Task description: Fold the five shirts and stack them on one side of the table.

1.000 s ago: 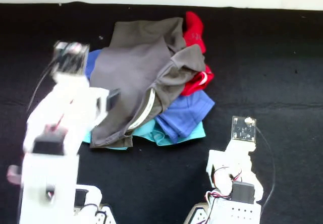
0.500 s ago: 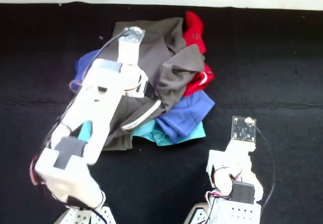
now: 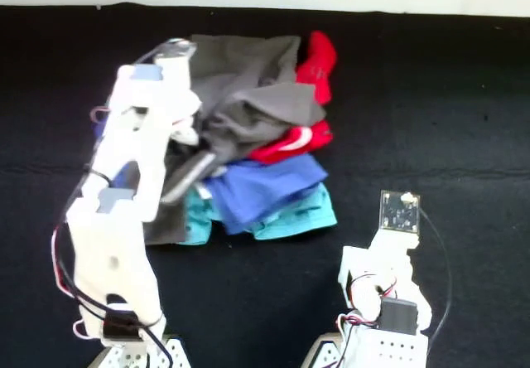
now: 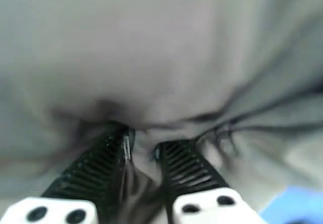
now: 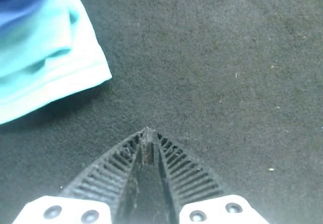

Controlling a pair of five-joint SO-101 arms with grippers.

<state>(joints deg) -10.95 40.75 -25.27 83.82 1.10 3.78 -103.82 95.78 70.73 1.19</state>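
Jaws of the left gripper [image 4: 143, 151] pinched a fold of the grey shirt [image 4: 166, 52] atop the shirt pile [image 3: 261, 187], probably to peel it free for folding. The right gripper [image 5: 148, 135], jaws pressed together, sat parked just beside the pile's teal shirt [image 5: 40, 77].

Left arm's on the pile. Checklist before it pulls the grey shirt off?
1. Grip: ok, left gripper shut on a fold of the grey shirt.
2. One shirt caught alone: cannot tell, layers under the fold are hidden.
3. Pile loose: not ok, grey shirt heaped over red shirt, blue shirt, teal shirt.
4. Other arm clear: ok, right gripper shut, over the table beside the teal shirt's corner.
5. Five shirts counted: cannot tell, four colours show.
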